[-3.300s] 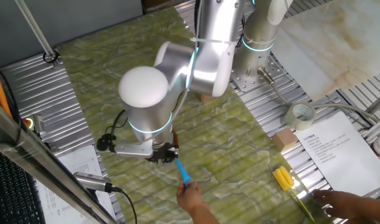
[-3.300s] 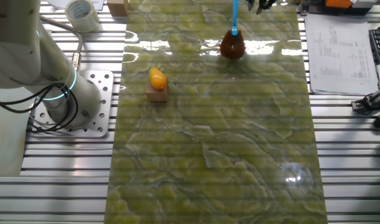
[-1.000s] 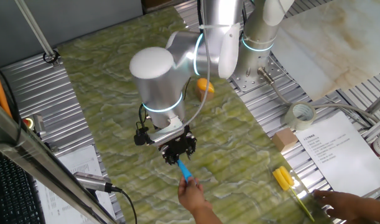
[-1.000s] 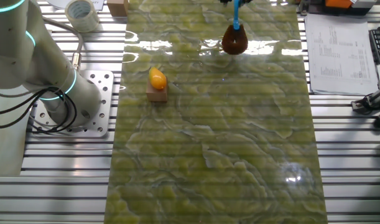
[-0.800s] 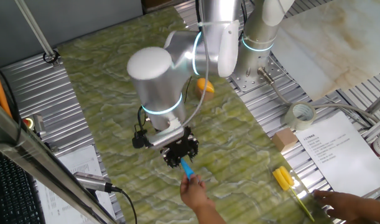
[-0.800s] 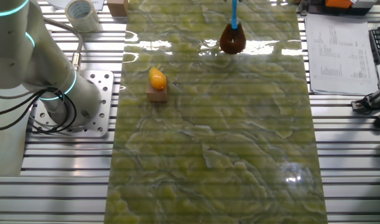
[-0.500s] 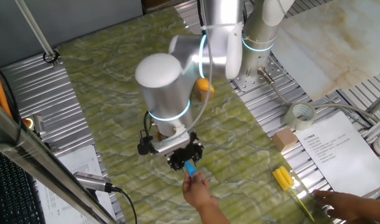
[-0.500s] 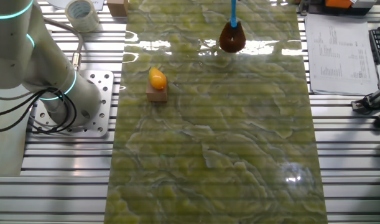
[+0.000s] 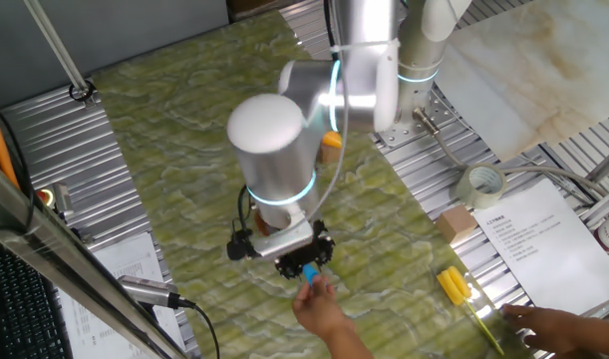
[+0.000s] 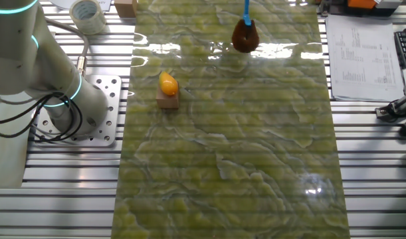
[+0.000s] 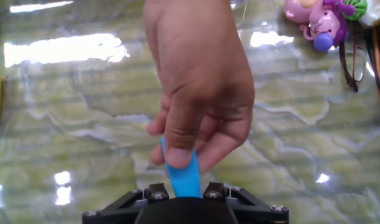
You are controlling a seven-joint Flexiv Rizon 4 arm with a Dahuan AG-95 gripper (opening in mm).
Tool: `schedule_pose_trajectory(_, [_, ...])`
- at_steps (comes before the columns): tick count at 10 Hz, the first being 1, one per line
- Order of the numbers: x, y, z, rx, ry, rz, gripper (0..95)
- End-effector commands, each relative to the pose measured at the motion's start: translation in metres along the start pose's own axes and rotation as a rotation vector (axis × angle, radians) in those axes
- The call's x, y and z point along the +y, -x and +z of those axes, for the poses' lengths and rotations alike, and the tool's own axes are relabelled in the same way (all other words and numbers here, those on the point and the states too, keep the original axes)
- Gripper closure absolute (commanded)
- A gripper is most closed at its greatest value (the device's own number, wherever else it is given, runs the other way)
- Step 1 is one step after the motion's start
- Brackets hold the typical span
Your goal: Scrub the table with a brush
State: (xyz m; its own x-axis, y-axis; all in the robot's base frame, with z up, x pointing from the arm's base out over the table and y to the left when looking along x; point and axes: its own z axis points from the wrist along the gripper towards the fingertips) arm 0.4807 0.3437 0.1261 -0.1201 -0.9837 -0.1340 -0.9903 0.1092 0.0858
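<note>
The brush has a light-blue handle (image 11: 182,174) that runs up between my gripper's (image 11: 185,190) two black jaws, which stand open around it. A person's hand (image 11: 199,87) pinches the handle just below the jaws, at its free end; the bristles are on the gripper's other side. In the other fixed view the reddish-brown bristles (image 10: 245,36) hang above the green-yellow marbled table (image 10: 229,146) near its far end, with the handle rising out of frame. In one fixed view my gripper (image 9: 304,261) hangs low over the table (image 9: 174,110), with the hand (image 9: 322,299) right under it.
An orange object on a small wooden block (image 10: 167,86) stands left of the brush. A tape roll (image 9: 483,184), printed sheets (image 9: 528,234), a yellow tool (image 9: 454,284) and a second hand (image 9: 548,324) are at the right. A pink toy (image 11: 317,22) lies ahead.
My arm has moved right and toward the table's near edge, while the person holds the handle. The bristles have moved slightly left and away above the table. The person's hand has followed.
</note>
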Motion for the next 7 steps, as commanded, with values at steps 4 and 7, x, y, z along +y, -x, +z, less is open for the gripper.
schedule_pose_trajectory(4, [0.0025,0.0025,-0.0032,0.082,-0.005,0.021,57.0])
schedule_pose_trajectory(7, [0.0069,0.009,-0.0044,0.135,-0.004,0.05,57.0])
